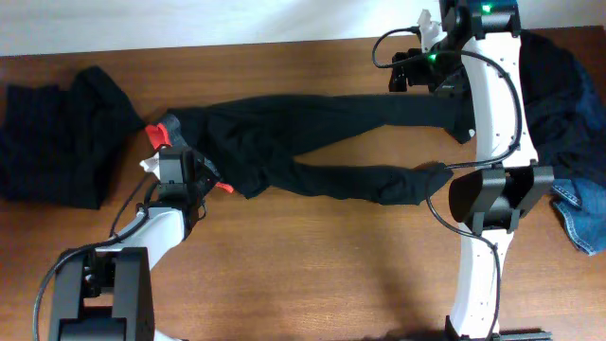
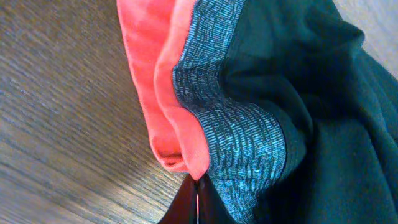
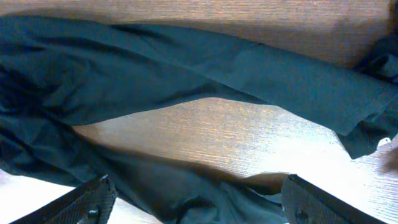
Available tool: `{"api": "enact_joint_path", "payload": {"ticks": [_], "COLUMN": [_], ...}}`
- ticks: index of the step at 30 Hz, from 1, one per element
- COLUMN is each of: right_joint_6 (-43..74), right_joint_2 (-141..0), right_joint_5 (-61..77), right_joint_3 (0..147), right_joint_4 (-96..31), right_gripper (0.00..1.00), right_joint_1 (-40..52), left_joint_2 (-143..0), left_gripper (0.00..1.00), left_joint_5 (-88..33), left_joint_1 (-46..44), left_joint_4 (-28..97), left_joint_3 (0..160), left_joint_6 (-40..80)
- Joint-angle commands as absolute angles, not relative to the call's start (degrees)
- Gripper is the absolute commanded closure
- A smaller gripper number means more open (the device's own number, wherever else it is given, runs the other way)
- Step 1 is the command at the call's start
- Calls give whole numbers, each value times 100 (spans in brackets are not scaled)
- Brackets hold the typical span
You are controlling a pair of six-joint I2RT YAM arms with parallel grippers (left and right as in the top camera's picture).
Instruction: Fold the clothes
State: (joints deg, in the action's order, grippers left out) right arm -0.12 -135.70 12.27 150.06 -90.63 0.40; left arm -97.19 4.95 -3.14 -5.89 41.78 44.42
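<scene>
Jeans (image 1: 585, 220) cut by right edge — left gripper (image 2: 196, 202) in full view at waistband (image 2: 245, 143).

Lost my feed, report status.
Left fingers shut on trousers waistband. Right fingers open over legs. Trousers spread, unfolded. Other clothes aside, nothing blocking.

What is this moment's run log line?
left gripper: shut on red-and-grey waistband of long black fabric trousers | right gripper: open over legs | fold: not yet done
</scene>
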Motion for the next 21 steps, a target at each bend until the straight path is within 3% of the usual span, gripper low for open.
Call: {"api": "enact_joint_path", "payload": {"ticks": [1,7,12,21], "right_joint_6": [3,3,3,3], "right_joint_2": [-13509,-13511,-13515,-13517], "right_joint_5": [1177,1177,1177,1179], "right_joint_3": [15104,15102,15102,15039], "right_joint_4": [-9059,-9063,-9061,-9063], "right_gripper": [10,10,10,10], "right_joint_1": [36,36,36,36], "left_joint_2": [-9743,-9476,-8971,-8503], "left_gripper": [99,99,100,100], "left_joint_5": [401,370,460,548], "left_joint_1": [-309,-309,-222,401], "left_joint_4": [-620,-231,895,1968], "left_joint_3": [4163,4296,4768,5323], "left_joint_6": [3787,3422,3039,2423]}}
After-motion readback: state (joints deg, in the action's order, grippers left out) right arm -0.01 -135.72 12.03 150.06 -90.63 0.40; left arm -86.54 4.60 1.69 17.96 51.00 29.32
